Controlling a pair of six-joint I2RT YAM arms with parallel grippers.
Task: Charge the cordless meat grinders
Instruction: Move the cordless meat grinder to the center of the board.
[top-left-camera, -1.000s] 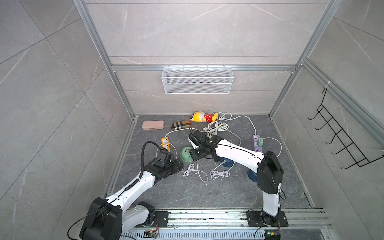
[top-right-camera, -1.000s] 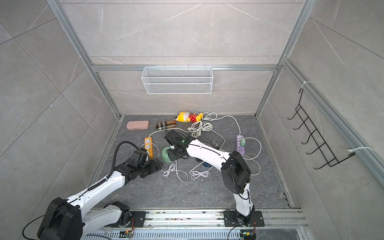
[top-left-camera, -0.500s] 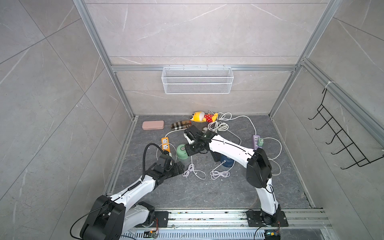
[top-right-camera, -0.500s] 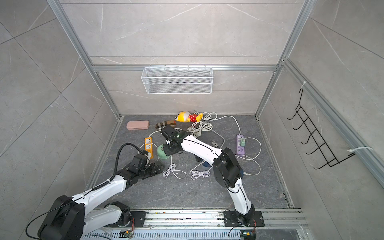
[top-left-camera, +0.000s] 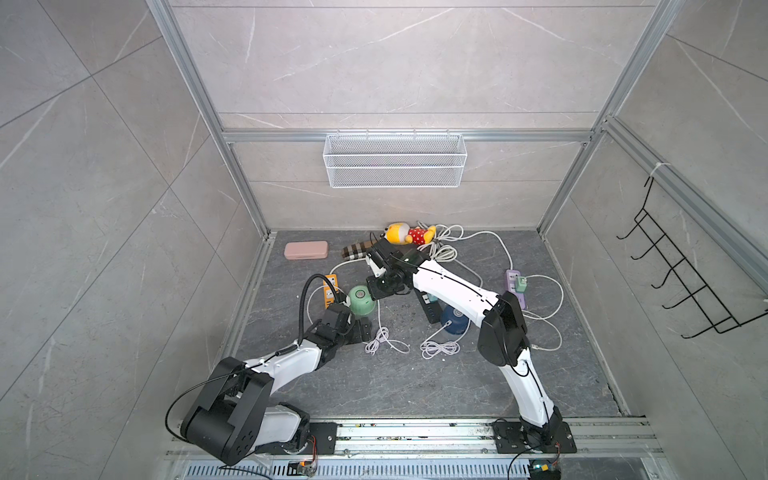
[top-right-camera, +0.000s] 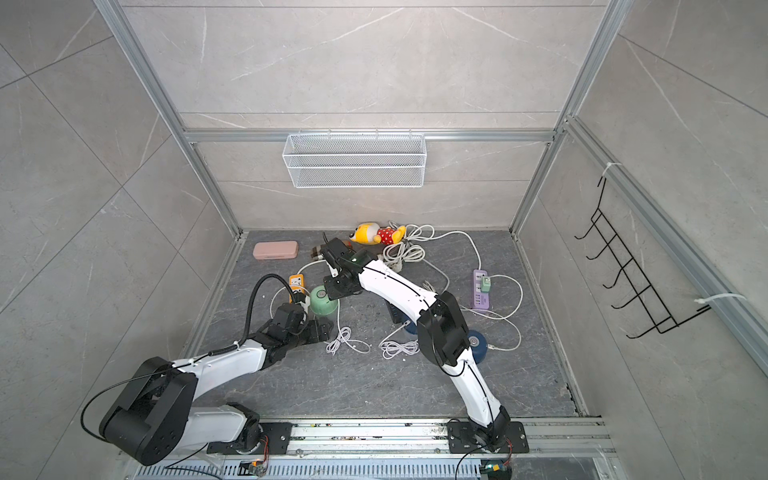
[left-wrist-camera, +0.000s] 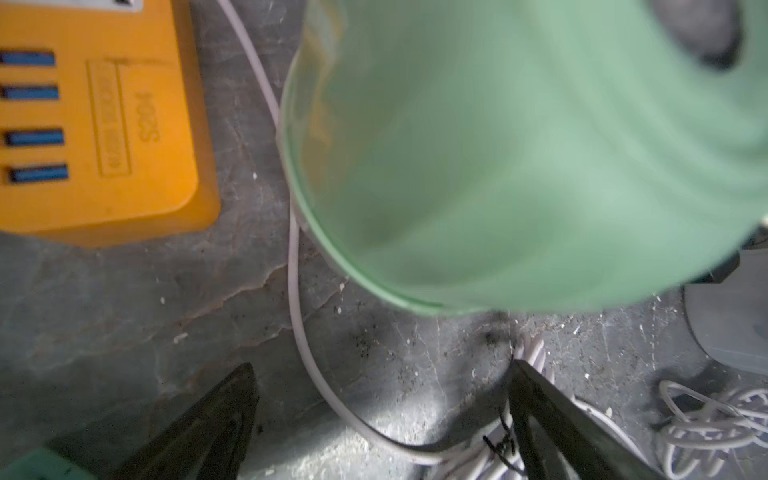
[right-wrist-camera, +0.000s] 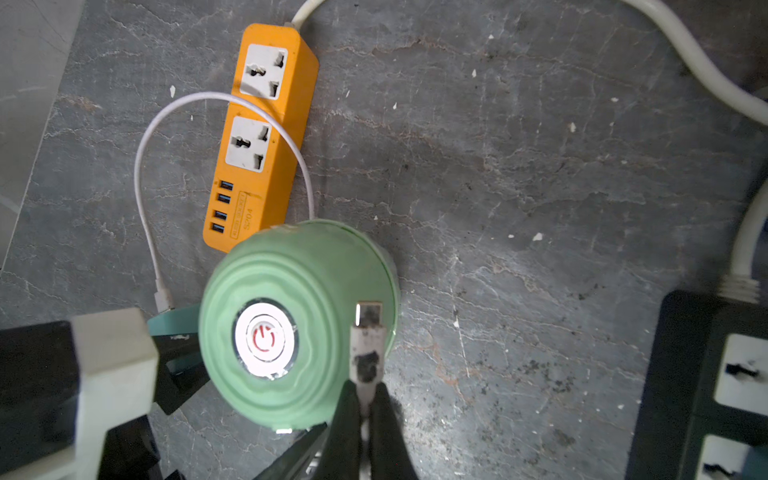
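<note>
Mint grinder on grey stone floor, left hand spread, right hand tight around USB plug.

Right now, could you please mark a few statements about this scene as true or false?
1. The right end effector is shut on a white USB plug. True.
2. The left end effector grips the mint green grinder. False: its jaws stand open, and the grinder lies beyond its fingertips.
3. A USB plug sits in the orange power strip. False: all four USB ports are empty.
4. A teal adapter sits on the purple power strip. True.
</note>
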